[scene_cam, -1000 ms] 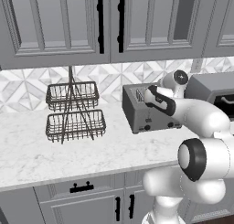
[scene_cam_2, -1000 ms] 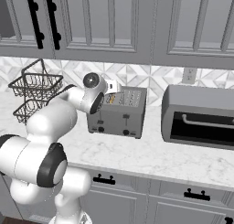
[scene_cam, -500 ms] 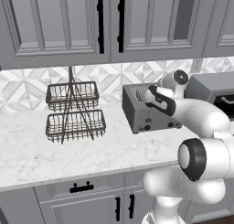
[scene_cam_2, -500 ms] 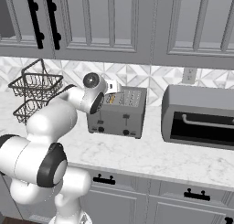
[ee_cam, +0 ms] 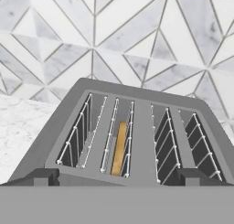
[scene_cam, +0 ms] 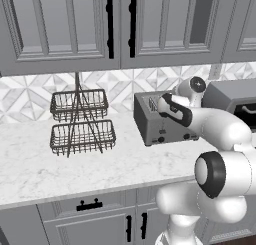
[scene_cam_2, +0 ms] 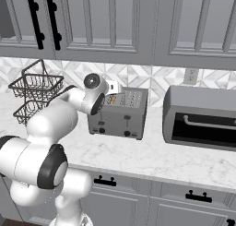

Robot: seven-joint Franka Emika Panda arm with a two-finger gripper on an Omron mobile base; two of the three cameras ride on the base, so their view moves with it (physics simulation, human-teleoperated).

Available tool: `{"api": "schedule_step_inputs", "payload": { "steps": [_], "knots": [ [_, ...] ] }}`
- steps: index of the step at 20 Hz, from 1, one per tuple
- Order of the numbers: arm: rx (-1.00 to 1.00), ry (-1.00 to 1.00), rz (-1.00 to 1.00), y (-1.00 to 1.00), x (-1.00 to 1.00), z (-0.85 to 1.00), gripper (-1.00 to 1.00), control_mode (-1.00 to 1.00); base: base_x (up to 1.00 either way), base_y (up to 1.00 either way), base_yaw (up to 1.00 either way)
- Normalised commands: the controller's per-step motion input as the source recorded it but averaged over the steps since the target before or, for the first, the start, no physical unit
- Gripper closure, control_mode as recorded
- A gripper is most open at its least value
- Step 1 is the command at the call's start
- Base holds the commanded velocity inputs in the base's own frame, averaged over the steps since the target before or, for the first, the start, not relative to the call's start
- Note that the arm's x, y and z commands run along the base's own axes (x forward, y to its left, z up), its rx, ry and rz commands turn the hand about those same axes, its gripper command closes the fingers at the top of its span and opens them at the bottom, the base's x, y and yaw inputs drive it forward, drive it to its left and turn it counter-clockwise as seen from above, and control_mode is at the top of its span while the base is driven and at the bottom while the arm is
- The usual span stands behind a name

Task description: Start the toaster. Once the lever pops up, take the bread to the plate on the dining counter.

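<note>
The grey toaster (scene_cam: pixel 162 130) (scene_cam_2: pixel 123 115) stands on the marble worktop against the tiled wall. Seen from the hand, its four slots (ee_cam: pixel 137 136) lie just below and ahead. The bread (ee_cam: pixel 119 148) sits deep in the second slot from the left, with only its tan edge showing. My gripper (ee_cam: pixel 118 177) (scene_cam_2: pixel 112 88) hovers over the near end of the toaster's top, open, with nothing between its fingertips (ee_cam: pixel 42 176). The arm reaches in from the side and hides part of the toaster body. The plate and the dining counter are out of view.
A larger toaster oven (scene_cam_2: pixel 201 117) (scene_cam: pixel 233 97) stands right of the toaster. A two-tier wire basket stand (scene_cam: pixel 81 122) (scene_cam_2: pixel 35 94) is to the left. Upper cabinets (scene_cam: pixel 120 24) hang overhead. The worktop's front edge (scene_cam: pixel 75 189) runs below.
</note>
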Motion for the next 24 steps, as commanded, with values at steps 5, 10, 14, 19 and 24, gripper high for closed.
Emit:
{"api": "schedule_step_inputs", "payload": {
  "steps": [5,10,14,19,24],
  "knots": [
    [0.00,0.00,0.00,0.00,0.00,0.00,-1.00,-1.00,0.00,0.00,0.00],
    [0.00,0.00,0.00,0.00,0.00,0.00,-1.00,-1.00,0.00,0.00,0.00],
    [0.00,0.00,0.00,0.00,0.00,0.00,-1.00,-1.00,0.00,0.00,0.00],
    [0.00,0.00,0.00,0.00,0.00,0.00,-1.00,-1.00,0.00,0.00,0.00],
    [0.00,0.00,0.00,0.00,0.00,0.00,-1.00,-1.00,0.00,0.00,0.00]
  ]
}}
